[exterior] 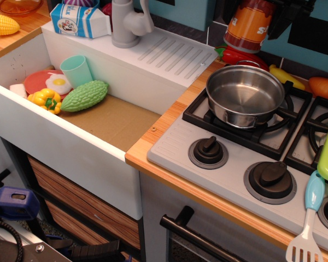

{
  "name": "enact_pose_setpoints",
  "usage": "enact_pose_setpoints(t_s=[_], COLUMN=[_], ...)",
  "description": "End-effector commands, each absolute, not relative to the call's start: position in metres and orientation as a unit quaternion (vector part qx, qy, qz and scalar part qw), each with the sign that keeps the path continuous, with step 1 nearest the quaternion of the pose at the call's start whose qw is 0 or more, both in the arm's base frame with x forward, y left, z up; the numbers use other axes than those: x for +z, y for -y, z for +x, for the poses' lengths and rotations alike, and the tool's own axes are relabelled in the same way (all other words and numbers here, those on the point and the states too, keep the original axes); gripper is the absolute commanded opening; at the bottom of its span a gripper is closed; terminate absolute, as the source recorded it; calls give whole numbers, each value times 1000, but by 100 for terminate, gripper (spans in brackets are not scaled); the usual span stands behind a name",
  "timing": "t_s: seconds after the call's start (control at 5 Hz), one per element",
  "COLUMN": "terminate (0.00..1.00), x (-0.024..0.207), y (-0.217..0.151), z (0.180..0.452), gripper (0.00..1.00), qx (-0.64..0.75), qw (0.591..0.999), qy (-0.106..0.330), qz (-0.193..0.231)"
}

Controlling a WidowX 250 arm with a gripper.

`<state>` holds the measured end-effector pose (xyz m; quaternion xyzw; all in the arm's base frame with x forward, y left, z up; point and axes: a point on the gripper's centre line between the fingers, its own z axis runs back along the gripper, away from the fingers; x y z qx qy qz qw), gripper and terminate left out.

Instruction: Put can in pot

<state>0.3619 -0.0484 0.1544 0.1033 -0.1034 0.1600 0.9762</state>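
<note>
- The can [249,25] is up in the air at the top of the picture, tilted a little.
- Dark fingers [287,13] hold the can tight from above. Most of the gripper [262,8] is cut off by the top edge.
- The can hangs above the back rim of the pot [245,95] and does not touch it.
- The shiny pot sits on the black stove grate [208,112], with nothing inside.
- A red pepper [241,54] lies behind the pot on the wooden worktop [153,143].
- In the sink [65,143] are a green cup [76,70], a bumpy green gourd [85,95], a fried egg [58,83] and a yellow pepper [46,100].
- A white spatula with a blue handle [309,218] lies at the right.
</note>
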Motion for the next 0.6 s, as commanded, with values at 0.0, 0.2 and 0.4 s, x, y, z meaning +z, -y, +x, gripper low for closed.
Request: enact_pose_setpoints(t_s=[0.0, 0.2, 0.4], terminate=[0, 0, 100], x=[163, 163, 163], y=[55, 55, 55], z=[354, 354, 354], gripper=[100, 100, 100], qx=[172, 172, 172], qw=[974, 974, 974], qy=[130, 130, 130], qz=[74, 74, 74])
